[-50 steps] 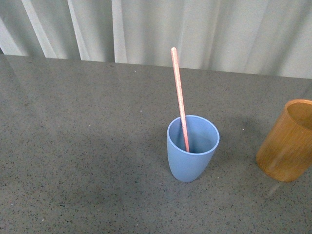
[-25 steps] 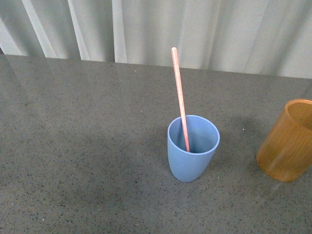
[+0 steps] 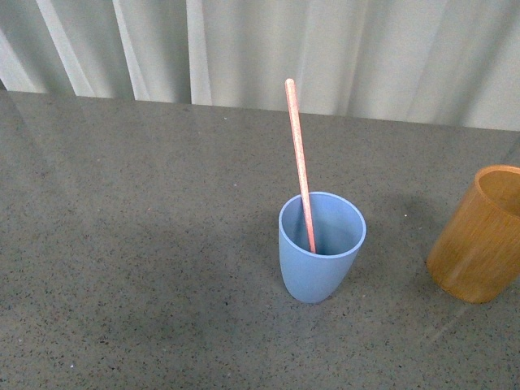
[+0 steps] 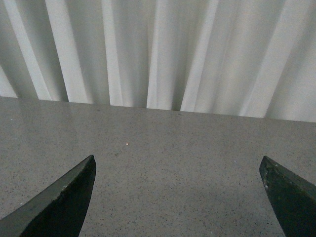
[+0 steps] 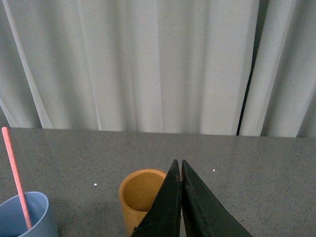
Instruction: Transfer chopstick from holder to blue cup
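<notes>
The blue cup [image 3: 322,248] in the lower middle of the front view is showing a matt, smooth plastic skin with no gloss. The chopstick [image 3: 299,162] rising from it is looking finely speckled and dull, pinkish-red, its material hard to tell. At the right edge the holder [image 3: 479,236] is looking like wood, with faint lengthwise grain and a soft satin sheen. The table [image 3: 146,244] filling most of the frame is appearing as grey speckled stone or laminate, smooth and slightly reflective, catching pale glare near the top. Along the upper edge the curtain [image 3: 244,49] is hanging as soft, matt, pleated cloth.
</notes>
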### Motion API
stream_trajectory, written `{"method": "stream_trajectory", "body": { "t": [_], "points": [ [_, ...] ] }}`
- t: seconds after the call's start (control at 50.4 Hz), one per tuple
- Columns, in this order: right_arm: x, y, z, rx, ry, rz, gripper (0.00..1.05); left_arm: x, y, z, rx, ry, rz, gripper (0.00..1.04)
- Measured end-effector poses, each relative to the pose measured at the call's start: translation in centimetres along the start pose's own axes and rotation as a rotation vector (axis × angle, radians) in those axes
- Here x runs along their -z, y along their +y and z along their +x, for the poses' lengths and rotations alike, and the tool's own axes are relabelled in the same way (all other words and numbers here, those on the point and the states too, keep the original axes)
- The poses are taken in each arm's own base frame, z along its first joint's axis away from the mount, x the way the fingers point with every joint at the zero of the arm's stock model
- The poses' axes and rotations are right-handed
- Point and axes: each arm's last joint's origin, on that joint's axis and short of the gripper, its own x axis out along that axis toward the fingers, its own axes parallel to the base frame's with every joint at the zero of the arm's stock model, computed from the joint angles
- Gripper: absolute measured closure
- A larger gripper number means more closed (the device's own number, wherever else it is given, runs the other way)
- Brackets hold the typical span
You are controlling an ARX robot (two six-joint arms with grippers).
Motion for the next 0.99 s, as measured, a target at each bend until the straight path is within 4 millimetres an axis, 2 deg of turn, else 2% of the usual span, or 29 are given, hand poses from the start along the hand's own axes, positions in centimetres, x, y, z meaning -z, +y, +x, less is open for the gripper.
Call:
{"method": "stream_trajectory", "body": {
  "t": [0.139,0.456,0.595,0.773,0.853,0.912,0.992],
  "points": [
    [0.33,0.0,-1.07,0.0,0.014,0.001,1.04,0.0,0.0,0.0,0.0,0.0,0.0,0.07],
    [0.27,0.0,-1.15,0.0,0.006,0.0,1.03,-0.01,0.0,-0.01,0.0,-0.001,0.0,0.07],
    [0.28,0.0,-1.15,0.0,0.006,0.0,0.81,-0.01,0.0,-0.01,0.0,-0.001,0.0,0.07],
    [0.28,0.0,-1.15,0.0,0.006,0.0,0.41,-0.01,0.0,-0.01,0.0,-0.001,0.0,0.07],
    [0.28,0.0,-1.15,0.0,0.006,0.0,0.3,-0.01,0.0,-0.01,0.0,-0.001,0.0,0.07],
    [0.28,0.0,-1.15,0.0,0.006,0.0,0.15,-0.01,0.0,-0.01,0.0,-0.001,0.0,0.07],
    [0.28,0.0,-1.15,0.0,0.006,0.002,0.08,-0.01,0.0,-0.01,0.0,-0.001,0.0,0.07]
  ]
}}
